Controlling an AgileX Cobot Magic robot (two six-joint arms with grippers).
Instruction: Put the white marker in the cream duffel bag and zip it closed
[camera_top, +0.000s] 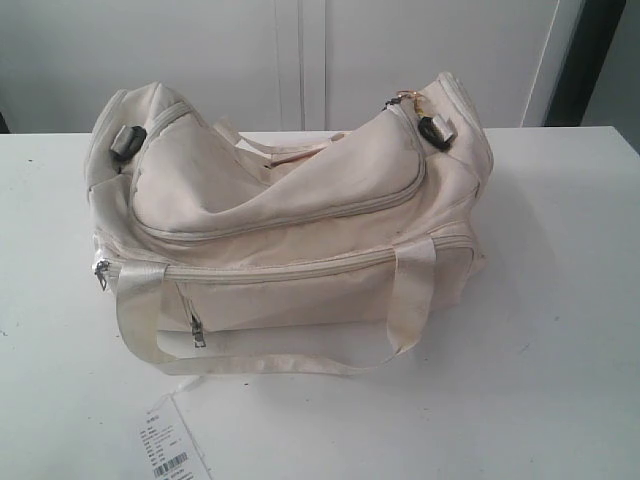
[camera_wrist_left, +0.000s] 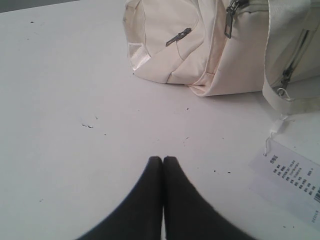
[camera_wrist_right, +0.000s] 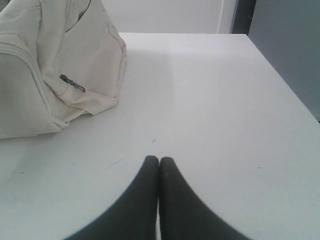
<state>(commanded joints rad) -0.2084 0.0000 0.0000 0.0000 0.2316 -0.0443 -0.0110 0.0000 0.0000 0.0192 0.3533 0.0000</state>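
Cream duffel bag (camera_top: 290, 220) sits on the white table (camera_top: 560, 320). In the exterior view its long axis runs side to side, the right end a little farther back than the left. It stands on its base, top panel slumped in the middle. The curved top zip looks drawn shut along its visible length. A gold charm (camera_top: 405, 98) hangs at the top of the right end.

One webbing handle (camera_top: 250, 365) droops off the bag's front and lies looped on the table against its near side. The second handle (camera_top: 270, 148) lies across the top. The front pocket zip pull (camera_top: 100, 270) is at the bag's left front corner.

A paper tag (camera_top: 170, 445) lies flat just in front of that same corner, tied on by a thin cord.

White marker: cannot be made out in any view; whether it is inside the bag cannot be told.

Left gripper (camera_wrist_left: 162, 159): the dark fingers are pressed tip to tip, nothing between them, over bare table well short of the bag's left end, with the tag off to one side.

Right gripper (camera_wrist_right: 159, 159): the fingers likewise meet at the tips and hold nothing, over bare table off the bag's right end, not touching it.
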